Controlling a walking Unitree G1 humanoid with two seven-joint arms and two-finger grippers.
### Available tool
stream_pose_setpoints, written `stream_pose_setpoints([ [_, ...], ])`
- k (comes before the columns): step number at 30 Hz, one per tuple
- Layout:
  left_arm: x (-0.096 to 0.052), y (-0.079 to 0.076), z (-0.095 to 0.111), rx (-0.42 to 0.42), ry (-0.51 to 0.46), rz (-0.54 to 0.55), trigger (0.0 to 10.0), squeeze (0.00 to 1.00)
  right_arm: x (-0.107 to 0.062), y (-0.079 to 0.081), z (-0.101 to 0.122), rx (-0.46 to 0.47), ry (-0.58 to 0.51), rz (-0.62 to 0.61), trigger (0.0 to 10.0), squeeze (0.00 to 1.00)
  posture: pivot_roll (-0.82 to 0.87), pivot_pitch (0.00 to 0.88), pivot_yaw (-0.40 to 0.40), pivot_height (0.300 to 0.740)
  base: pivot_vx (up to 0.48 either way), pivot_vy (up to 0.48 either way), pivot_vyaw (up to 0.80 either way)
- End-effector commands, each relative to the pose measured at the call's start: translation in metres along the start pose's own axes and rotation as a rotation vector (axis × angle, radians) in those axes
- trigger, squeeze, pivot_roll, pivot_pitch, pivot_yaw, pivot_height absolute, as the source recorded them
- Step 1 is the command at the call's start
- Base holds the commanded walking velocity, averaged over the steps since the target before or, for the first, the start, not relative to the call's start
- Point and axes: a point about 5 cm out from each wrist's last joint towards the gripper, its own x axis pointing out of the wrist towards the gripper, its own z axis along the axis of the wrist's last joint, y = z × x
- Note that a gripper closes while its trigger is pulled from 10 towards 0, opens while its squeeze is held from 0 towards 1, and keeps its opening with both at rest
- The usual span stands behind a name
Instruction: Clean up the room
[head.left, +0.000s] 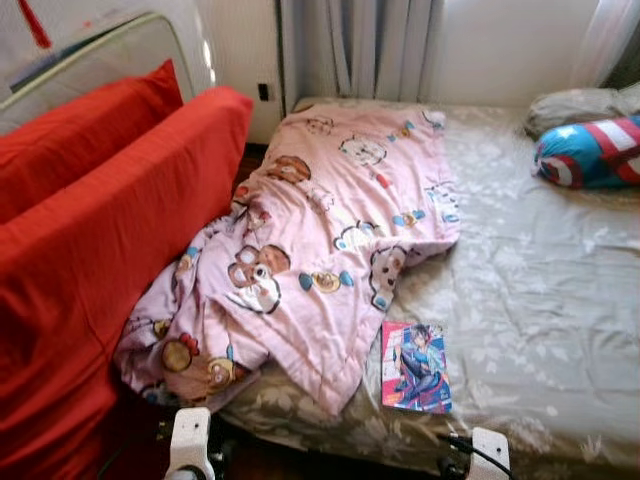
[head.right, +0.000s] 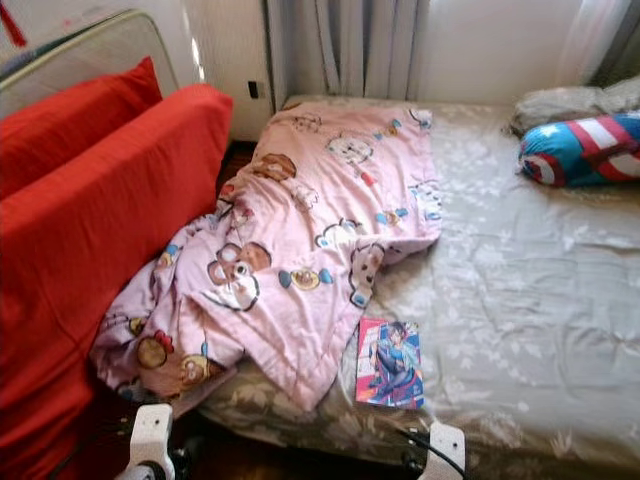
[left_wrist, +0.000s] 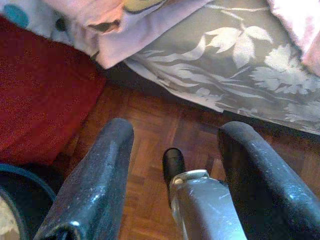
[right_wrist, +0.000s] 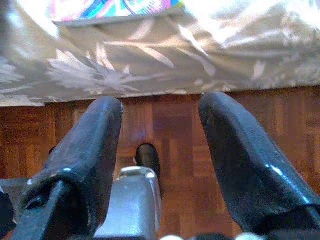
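Observation:
A crumpled pink cartoon blanket (head.left: 320, 230) lies across the left half of the bed (head.left: 540, 300), with one end spilling over the bed's near left corner. A colourful comic book (head.left: 415, 367) rests flat on the grey floral sheet near the front edge, just right of the blanket. Both arms hang low in front of the bed, over the wooden floor. My left gripper (left_wrist: 175, 145) is open and empty below the blanket's hanging corner. My right gripper (right_wrist: 160, 120) is open and empty just below the bed edge under the comic book (right_wrist: 115, 10).
A red sofa (head.left: 90, 260) stands close along the bed's left side, leaving a narrow gap. A star-and-stripe shield cushion (head.left: 590, 152) and a grey pillow (head.left: 580, 105) lie at the bed's far right. Curtains (head.left: 370, 45) hang behind. Parquet floor (left_wrist: 150, 130) lies below.

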Motion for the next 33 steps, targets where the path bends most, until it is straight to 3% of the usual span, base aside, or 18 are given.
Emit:
stream_pose_setpoints([
  [1,-0.0028,0.0037,-0.0086,-0.017,0.026,0.015,10.0,0.0,-0.0006,-0.0004,-0.0019,0.007,-0.001,-0.006,10.0,0.0,0.02,0.035,0.001,0.74,0.0,0.0,0.0],
  [11,-0.0031,0.0055,-0.0082,-0.019,0.02,0.019,10.0,0.0,-0.0005,-0.0006,-0.0014,0.018,-0.004,-0.009,10.0,0.0,0.03,0.035,0.001,0.74,0.0,0.0,0.0],
  [16,-0.0031,0.0047,-0.0087,-0.019,0.022,0.016,10.0,0.0,-0.0006,-0.0004,-0.0023,0.005,0.003,-0.005,10.0,0.0,0.03,0.036,0.0,0.74,0.0,0.0,-0.67],
  [33,-0.0035,0.0045,-0.0099,-0.022,0.025,0.016,10.0,0.0,-0.001,-0.0011,-0.0023,0.014,-0.007,-0.004,10.0,0.0,0.03,0.037,-0.001,0.74,0.0,0.0,0.0],
])
